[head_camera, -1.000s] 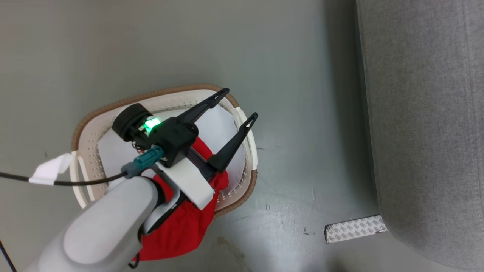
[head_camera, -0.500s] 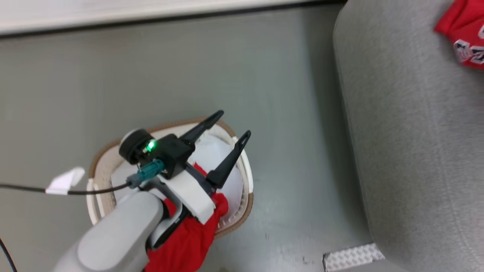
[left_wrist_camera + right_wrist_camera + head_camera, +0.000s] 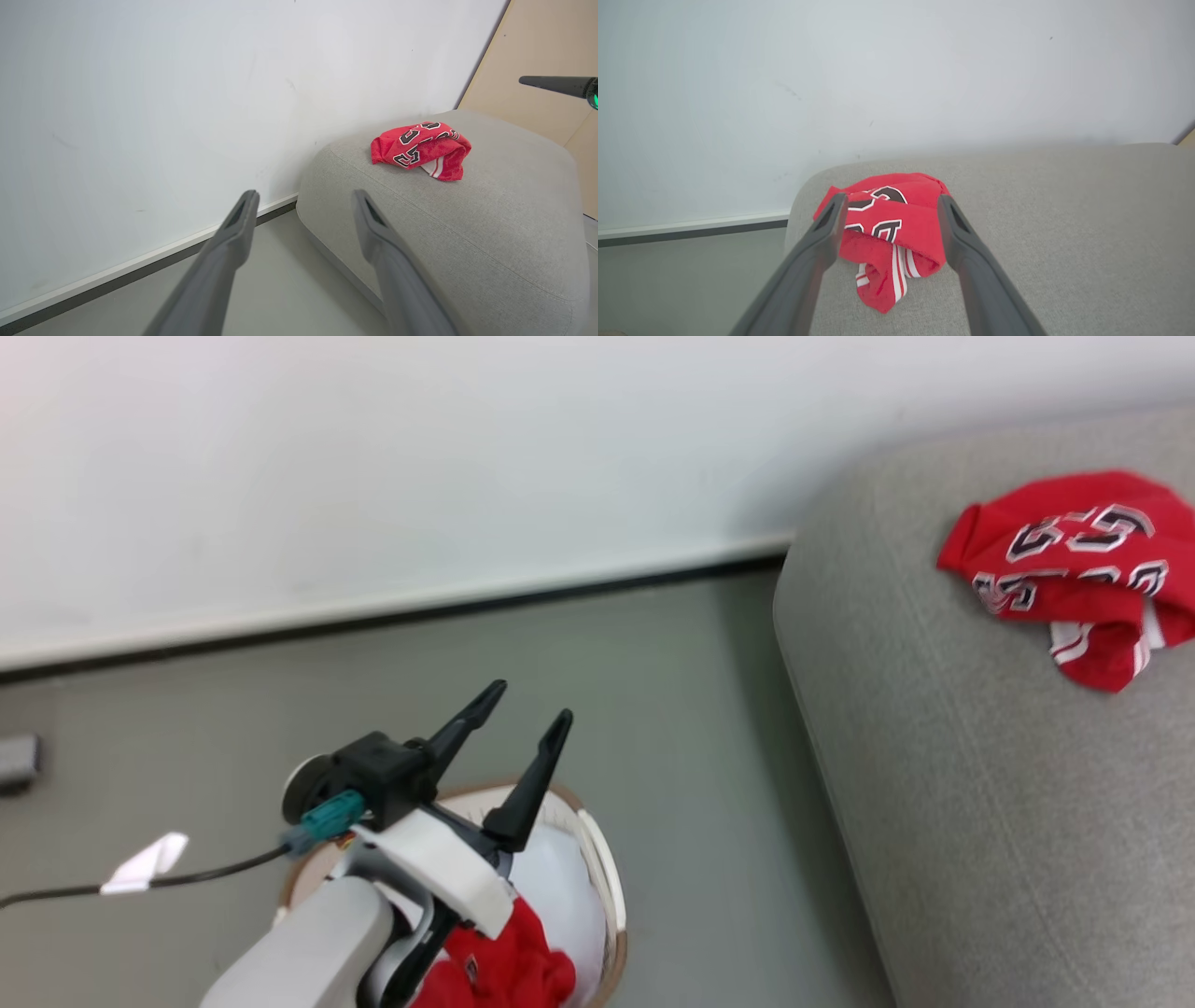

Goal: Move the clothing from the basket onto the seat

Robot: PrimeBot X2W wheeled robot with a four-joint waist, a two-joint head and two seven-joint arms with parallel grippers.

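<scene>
1. My left forearm (image 3: 299, 947) is smooth pale grey.
2. A white bracket (image 3: 439, 870) carries a black wrist block (image 3: 378, 770).
3. A teal plug (image 3: 329, 812) ends a black cable (image 3: 196, 875), tagged white.
4. My fingers (image 3: 527, 784) are long, dark, tapered.

One jersey (image 3: 1074, 569) lies on top of the sofa (image 3: 980, 784), toward the edge nearest the wall (image 3: 373, 476). The right gripper (image 3: 891, 199) hangs above the sofa, clear of that jersey. Left of the sofa, apart from it on the floor (image 3: 653, 691), stands the laundry basket (image 3: 611, 896) — in it a pad (image 3: 560, 887), and over the pad a second jersey (image 3: 513, 975), at the side away from the wall. The left gripper (image 3: 532, 702) hangs above the basket's wall-side rim, and a cable (image 3: 224, 871) leads from that wrist, farther from the sofa.
</scene>
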